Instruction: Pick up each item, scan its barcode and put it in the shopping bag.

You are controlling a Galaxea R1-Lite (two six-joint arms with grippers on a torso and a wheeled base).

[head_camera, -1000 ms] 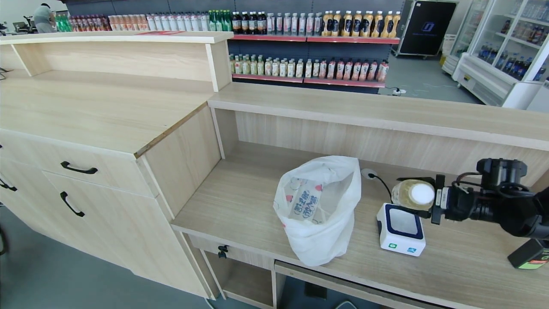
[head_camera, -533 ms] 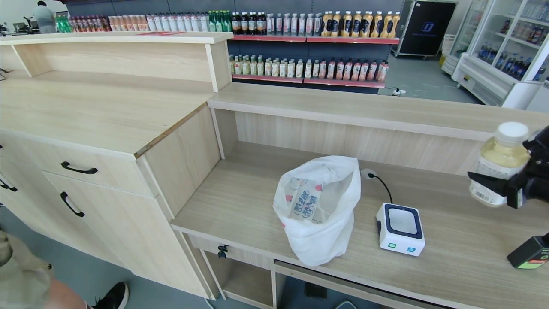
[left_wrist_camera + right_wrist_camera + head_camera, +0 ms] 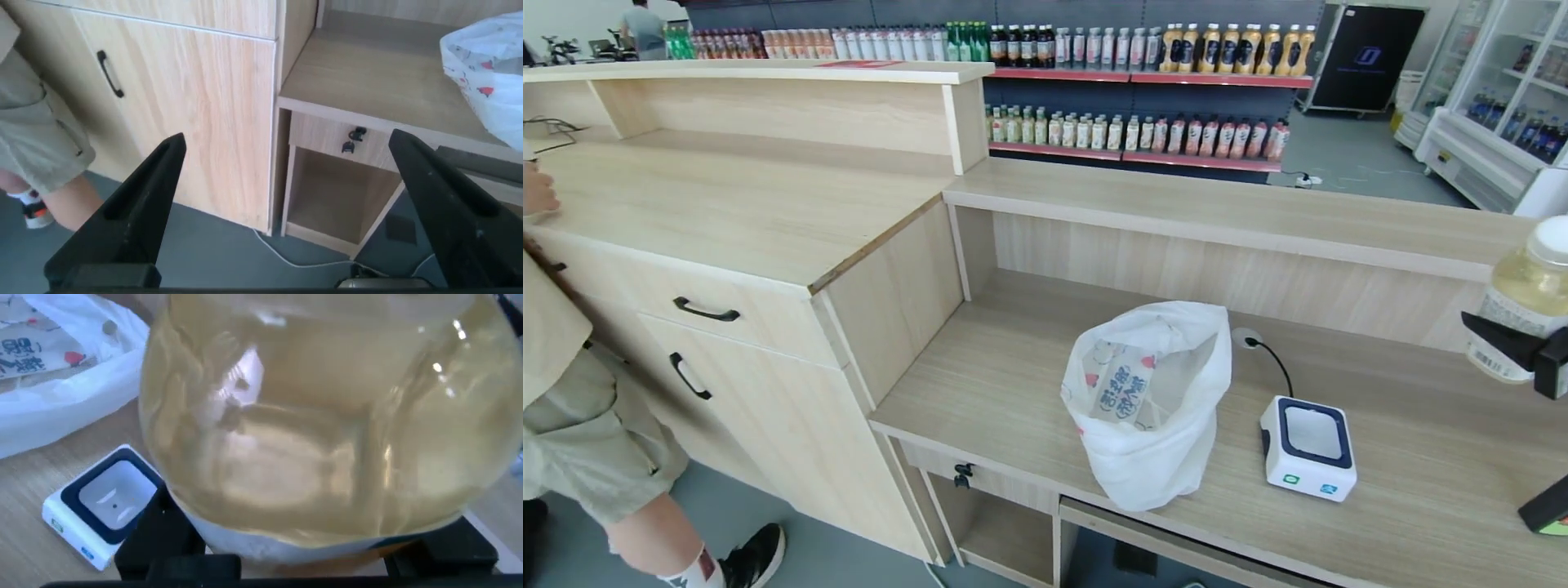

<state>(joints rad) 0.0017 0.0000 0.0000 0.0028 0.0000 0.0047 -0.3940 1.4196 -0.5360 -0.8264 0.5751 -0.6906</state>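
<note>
Right gripper (image 3: 1529, 353) clamped on a bottle (image 3: 1523, 286) of pale yellow liquid above the counter (image 3: 1013, 367), right of the scanner (image 3: 1308, 447) — the shopping bag (image 3: 1152, 461) beside it holds a printed packet (image 3: 1123, 392) — left gripper (image 3: 288, 145) spread apart, empty

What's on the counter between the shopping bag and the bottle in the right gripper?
The white scanner lies between bag and bottle, shown in the head view.

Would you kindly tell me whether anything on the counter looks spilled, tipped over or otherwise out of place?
Nothing stands out. The bottle is upright in the right gripper, capped; the shopping bag stands open on the counter with a packet inside; the scanner sits flat beside it. No spill shows.
</note>
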